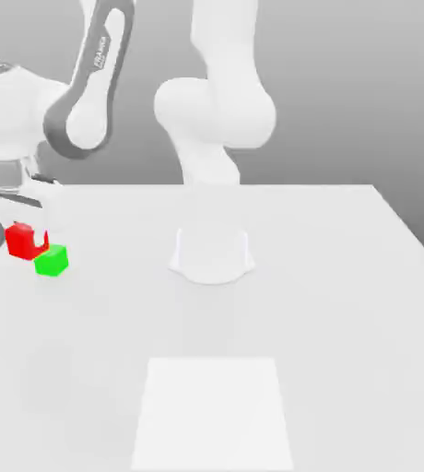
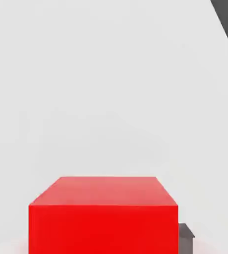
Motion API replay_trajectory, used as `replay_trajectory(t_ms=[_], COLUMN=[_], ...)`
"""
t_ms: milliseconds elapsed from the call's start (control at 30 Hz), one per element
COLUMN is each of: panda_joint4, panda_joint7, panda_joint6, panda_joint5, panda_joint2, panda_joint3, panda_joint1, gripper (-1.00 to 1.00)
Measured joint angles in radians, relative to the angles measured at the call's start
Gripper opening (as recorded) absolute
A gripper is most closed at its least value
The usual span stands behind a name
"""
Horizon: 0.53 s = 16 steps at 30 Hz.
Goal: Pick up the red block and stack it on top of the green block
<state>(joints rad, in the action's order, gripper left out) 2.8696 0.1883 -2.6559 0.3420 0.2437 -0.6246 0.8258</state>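
A pale grey table point(image 1: 345, 304) fills the scene under a grey backdrop, with the white arm's base standing at its middle. At the exterior view's left, the gripper point(image 1: 27, 230) is closed on the red block point(image 1: 20, 240), carrying it just beside and slightly above the green block point(image 1: 52, 260), which rests on the table. The red block looks rigid, light and smooth-faced, so 2 opposite flat sides suit the grip. 1 finger point(image 1: 41, 241) partly hides its face, so whether the blocks touch is unclear.

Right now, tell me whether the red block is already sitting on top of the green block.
No. In the exterior view the red block is beside the green block, not on top of it.
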Motion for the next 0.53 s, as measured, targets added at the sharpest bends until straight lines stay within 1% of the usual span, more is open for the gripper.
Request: replay_trajectory(t_ms=[67, 100, 167, 233, 300, 333, 367, 400, 433, 467, 533], panda_joint4=[0.009, 0.011, 0.011, 0.011, 0.012, 0.013, 0.013, 0.013, 0.012, 0.012, 0.012], panda_joint7=[-0.053, -0.073, -0.109, -0.15, -0.209, -0.249, -0.299, -0.357, -0.417, -0.457, -0.457], panda_joint6=[0.009, -0.001, -0.038, -0.087, -0.141, -0.168, -0.195, -0.221, -0.246, -0.261, -0.261], panda_joint5=[0.026, 0.021, -0.013, -0.068, -0.151, -0.208, -0.28, -0.363, -0.45, -0.507, -0.507], panda_joint2=[0.021, 0.013, -0.024, -0.075, -0.135, -0.168, -0.202, -0.238, -0.273, -0.296, -0.296], panda_joint3=[-0.063, -0.083, -0.111, -0.138, -0.158, -0.163, -0.155, -0.131, -0.087, -0.059, -0.059], panda_joint1=[0.07, 0.078, 0.064, 0.029, -0.01, -0.028, -0.047, -0.036, -0.016, -0.005, -0.005], gripper=[-1.0, -1.0, -1.0, -1.0, -1.0, -1.0, -1.0, -1.0, -1.0, 1.0, 1.0])
